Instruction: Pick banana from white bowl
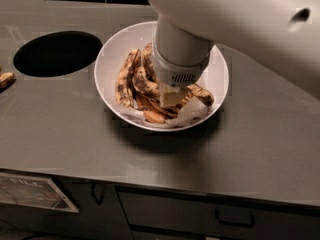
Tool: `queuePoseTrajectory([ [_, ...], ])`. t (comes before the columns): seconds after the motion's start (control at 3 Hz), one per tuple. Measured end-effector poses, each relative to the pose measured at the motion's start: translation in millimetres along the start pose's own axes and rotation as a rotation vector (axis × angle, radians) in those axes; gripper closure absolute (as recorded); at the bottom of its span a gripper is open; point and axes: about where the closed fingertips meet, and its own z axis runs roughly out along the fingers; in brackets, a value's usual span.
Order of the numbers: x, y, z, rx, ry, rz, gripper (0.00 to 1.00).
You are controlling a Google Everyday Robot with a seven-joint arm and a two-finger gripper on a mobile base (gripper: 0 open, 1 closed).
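The white bowl stands on the steel counter, lined with crumpled white paper. Several overripe, black-blotched banana pieces lie in it. The short curved banana lies at the bowl's middle, running under my wrist, with a dark-tipped end showing at the right. A longer, darker banana lies to its left. My gripper points down at a tilt into the bowl, right over the curved banana, and the thick white wrist hides most of it.
A black round hole is cut in the counter left of the bowl. A banana piece lies at the far left edge. Dark tiles run along the back. Drawer fronts with handles sit below the counter's front edge.
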Motion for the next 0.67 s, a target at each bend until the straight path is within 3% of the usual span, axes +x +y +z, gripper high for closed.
queuePoseTrajectory([
  [0.33,0.0,0.0,0.0,0.000,0.000,0.000,1.00],
  [0.67,0.0,0.0,0.0,0.000,0.000,0.000,1.00],
])
